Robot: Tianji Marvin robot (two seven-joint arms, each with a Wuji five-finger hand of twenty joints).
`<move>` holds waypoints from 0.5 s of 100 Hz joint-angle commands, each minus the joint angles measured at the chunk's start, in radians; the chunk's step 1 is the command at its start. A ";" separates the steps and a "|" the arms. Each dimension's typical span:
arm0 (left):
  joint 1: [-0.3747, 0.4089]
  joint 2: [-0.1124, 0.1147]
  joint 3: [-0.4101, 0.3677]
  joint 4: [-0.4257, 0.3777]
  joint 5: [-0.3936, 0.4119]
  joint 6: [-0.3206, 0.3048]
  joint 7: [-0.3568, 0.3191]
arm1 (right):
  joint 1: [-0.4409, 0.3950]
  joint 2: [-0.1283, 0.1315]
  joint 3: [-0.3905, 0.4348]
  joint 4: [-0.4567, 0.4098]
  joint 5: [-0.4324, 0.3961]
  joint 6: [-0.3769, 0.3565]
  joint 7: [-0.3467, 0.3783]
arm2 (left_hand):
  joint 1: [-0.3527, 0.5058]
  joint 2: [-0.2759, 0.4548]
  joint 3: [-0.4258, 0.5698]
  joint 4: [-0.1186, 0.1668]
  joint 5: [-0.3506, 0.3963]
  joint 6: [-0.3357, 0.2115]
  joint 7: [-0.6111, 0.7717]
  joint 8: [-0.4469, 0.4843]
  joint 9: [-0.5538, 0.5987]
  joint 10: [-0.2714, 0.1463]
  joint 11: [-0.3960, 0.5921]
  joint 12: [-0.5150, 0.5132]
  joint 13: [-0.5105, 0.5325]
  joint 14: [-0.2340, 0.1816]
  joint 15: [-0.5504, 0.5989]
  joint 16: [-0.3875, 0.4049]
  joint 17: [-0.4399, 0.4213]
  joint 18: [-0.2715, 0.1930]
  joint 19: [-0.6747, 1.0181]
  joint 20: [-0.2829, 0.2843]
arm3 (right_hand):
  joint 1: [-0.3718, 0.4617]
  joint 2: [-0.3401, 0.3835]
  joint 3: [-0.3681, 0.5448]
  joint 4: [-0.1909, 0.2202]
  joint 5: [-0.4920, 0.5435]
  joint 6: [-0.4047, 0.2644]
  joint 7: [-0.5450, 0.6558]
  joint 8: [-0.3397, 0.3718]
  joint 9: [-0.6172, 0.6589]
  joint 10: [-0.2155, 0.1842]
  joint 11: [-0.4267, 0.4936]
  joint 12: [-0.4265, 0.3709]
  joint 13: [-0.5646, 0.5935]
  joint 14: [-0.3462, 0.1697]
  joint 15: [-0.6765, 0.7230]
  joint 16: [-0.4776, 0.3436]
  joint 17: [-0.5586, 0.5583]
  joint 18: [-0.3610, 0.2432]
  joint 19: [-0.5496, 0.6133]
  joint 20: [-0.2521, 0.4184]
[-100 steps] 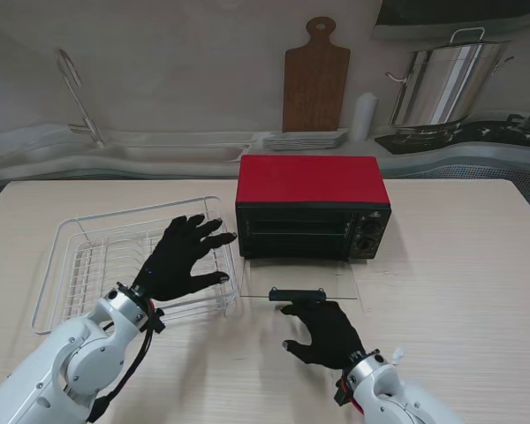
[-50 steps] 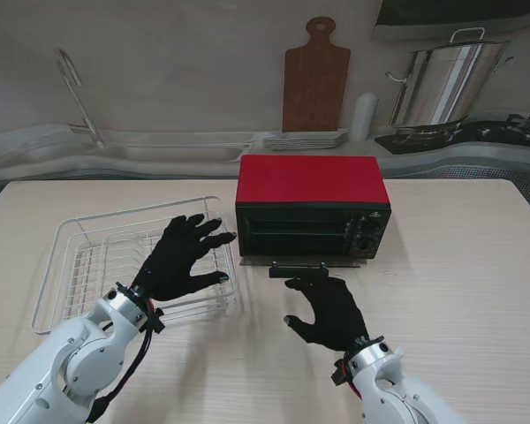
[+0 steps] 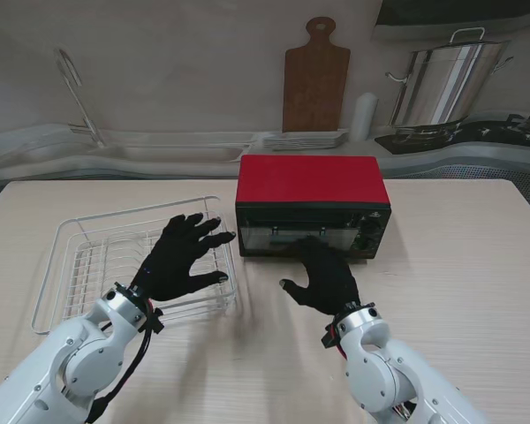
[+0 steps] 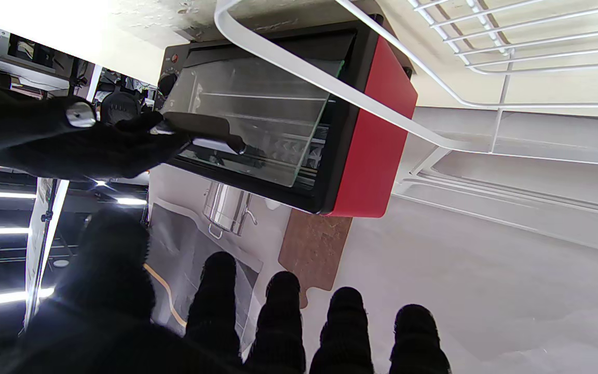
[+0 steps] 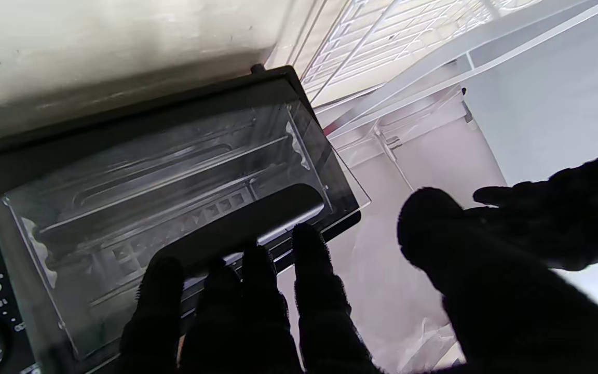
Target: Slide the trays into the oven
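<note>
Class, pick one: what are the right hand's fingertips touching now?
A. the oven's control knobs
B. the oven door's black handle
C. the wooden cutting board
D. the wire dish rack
B: in the right wrist view, the right hand has its fingertips against the black handle of the oven's glass door.

From the stand, the right hand (image 3: 322,276) hid the oven (image 3: 313,206) door's handle; glare on the glass obscured whether trays sat inside; the left forearm was cropped
</note>
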State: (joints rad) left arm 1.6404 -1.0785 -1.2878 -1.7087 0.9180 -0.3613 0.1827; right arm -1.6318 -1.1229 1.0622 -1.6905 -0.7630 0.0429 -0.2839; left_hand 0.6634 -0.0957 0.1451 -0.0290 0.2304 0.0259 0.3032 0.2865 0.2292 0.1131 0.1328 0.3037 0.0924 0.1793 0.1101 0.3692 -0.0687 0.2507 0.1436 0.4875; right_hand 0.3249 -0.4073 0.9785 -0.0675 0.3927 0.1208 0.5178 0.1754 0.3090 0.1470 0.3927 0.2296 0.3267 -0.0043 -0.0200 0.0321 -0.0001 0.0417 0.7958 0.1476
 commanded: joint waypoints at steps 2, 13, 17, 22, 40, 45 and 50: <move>0.006 -0.005 0.000 -0.009 -0.001 0.006 -0.016 | 0.030 -0.015 -0.014 0.016 0.002 0.018 0.022 | -0.001 0.018 -0.004 0.037 -0.006 0.017 -0.002 0.011 0.009 0.006 -0.010 0.009 -0.003 -0.001 -0.007 0.000 -0.009 0.009 -0.050 -0.018 | -0.034 0.009 -0.021 0.042 -0.013 -0.002 -0.002 -0.021 0.016 -0.010 -0.008 -0.004 -0.005 0.018 0.022 0.020 -0.005 -0.002 -0.030 -0.017; 0.005 -0.005 0.002 -0.008 -0.002 0.007 -0.017 | 0.072 -0.019 -0.038 0.035 0.016 0.052 0.037 | -0.001 0.018 -0.004 0.037 -0.005 0.019 -0.002 0.011 0.008 0.005 -0.010 0.009 -0.003 0.000 -0.007 0.000 -0.009 0.009 -0.050 -0.018 | -0.036 0.012 -0.026 0.042 -0.016 -0.004 -0.004 -0.021 0.014 -0.013 -0.011 -0.005 -0.010 0.016 0.023 0.024 -0.005 -0.001 -0.031 -0.018; 0.005 -0.005 0.002 -0.007 -0.002 0.008 -0.017 | 0.085 -0.021 -0.046 0.044 0.018 0.060 0.036 | -0.001 0.017 -0.004 0.037 -0.005 0.018 -0.002 0.011 0.008 0.006 -0.010 0.009 -0.003 0.000 -0.007 0.000 -0.009 0.010 -0.050 -0.018 | -0.035 0.012 -0.027 0.043 -0.014 -0.004 -0.003 -0.021 0.016 -0.013 -0.011 -0.005 -0.008 0.015 0.025 0.025 -0.003 -0.001 -0.031 -0.018; 0.006 -0.005 0.001 -0.007 -0.002 0.010 -0.017 | 0.099 -0.022 -0.055 0.051 0.021 0.070 0.038 | 0.000 0.017 -0.004 0.037 -0.004 0.018 -0.001 0.011 0.008 0.005 -0.010 0.009 -0.003 0.000 -0.007 0.000 -0.009 0.010 -0.050 -0.018 | -0.036 0.014 -0.028 0.043 -0.016 -0.004 -0.004 -0.021 0.014 -0.013 -0.013 -0.005 -0.010 0.015 0.025 0.027 -0.004 0.000 -0.031 -0.018; 0.006 -0.004 -0.001 -0.007 -0.004 0.013 -0.024 | 0.129 -0.030 -0.073 0.069 0.036 0.090 0.028 | -0.001 0.018 -0.004 0.037 -0.005 0.017 -0.001 0.011 0.008 0.004 -0.010 0.009 -0.003 -0.001 -0.007 0.000 -0.009 0.009 -0.050 -0.018 | -0.034 0.012 -0.028 0.044 -0.017 -0.006 -0.003 -0.019 0.011 -0.017 -0.010 -0.003 -0.015 0.011 0.029 0.031 -0.005 -0.004 -0.032 -0.019; 0.006 -0.004 -0.001 -0.007 -0.004 0.013 -0.024 | 0.129 -0.030 -0.073 0.069 0.036 0.088 0.025 | -0.002 0.018 -0.004 0.037 -0.006 0.016 -0.001 0.011 0.008 0.002 -0.010 0.009 -0.003 -0.002 -0.007 0.000 -0.009 0.008 -0.050 -0.018 | -0.034 0.011 -0.028 0.044 -0.015 -0.006 -0.002 -0.018 0.012 -0.018 -0.007 -0.001 -0.014 0.012 0.031 0.033 -0.005 -0.003 -0.032 -0.019; 0.006 -0.005 0.000 -0.007 -0.005 0.014 -0.023 | 0.125 -0.030 -0.070 0.065 0.033 0.082 0.022 | -0.001 0.017 -0.004 0.037 -0.005 0.017 -0.001 0.011 0.007 0.004 -0.010 0.009 -0.004 0.000 -0.007 0.000 -0.009 0.008 -0.049 -0.018 | -0.034 0.010 -0.028 0.044 -0.015 -0.007 -0.002 -0.018 0.011 -0.017 -0.006 -0.001 -0.015 0.010 0.032 0.034 -0.004 -0.004 -0.031 -0.019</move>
State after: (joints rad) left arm 1.6400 -1.0783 -1.2873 -1.7078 0.9160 -0.3526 0.1768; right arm -1.4958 -1.1430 0.9922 -1.6261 -0.7233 0.1332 -0.2750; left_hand 0.6634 -0.0957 0.1451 -0.0290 0.2304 0.0259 0.3031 0.2865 0.2292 0.1131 0.1328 0.3037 0.0925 0.1793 0.1101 0.3692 -0.0685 0.2525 0.1436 0.4875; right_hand 0.3249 -0.4073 0.9785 -0.0674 0.3927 0.1208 0.5179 0.1751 0.2971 0.1453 0.3800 0.2292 0.3173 0.0187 -0.0185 0.0520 0.0163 0.0422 0.8480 0.1642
